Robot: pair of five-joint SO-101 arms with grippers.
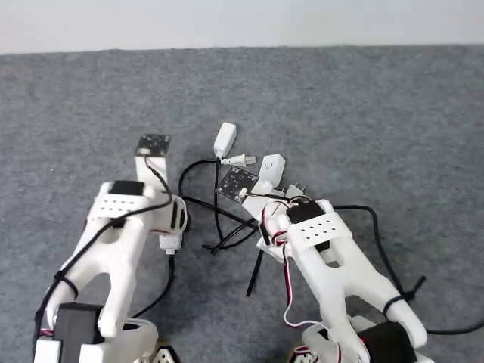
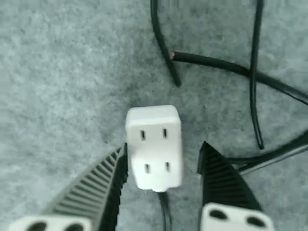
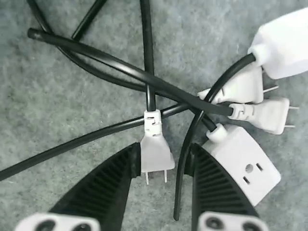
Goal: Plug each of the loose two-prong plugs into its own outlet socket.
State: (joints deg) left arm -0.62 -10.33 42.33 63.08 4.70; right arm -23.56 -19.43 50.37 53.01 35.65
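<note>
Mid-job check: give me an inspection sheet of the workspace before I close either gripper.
Surface: grey mat, flat.
Job's things: outlet block lying slots-up; two-prong plug loose, prongs toward the right wrist camera; second outlet beside it; two further plugs unplugged.
Clutter: nothing seen.
Grippers: left gripper open, astride the outlet block; right gripper open, astride the two-prong plug.
Cables: black cables cross and overlap each other between the arms.
Surroundings: pale wall beyond the mat.
</note>
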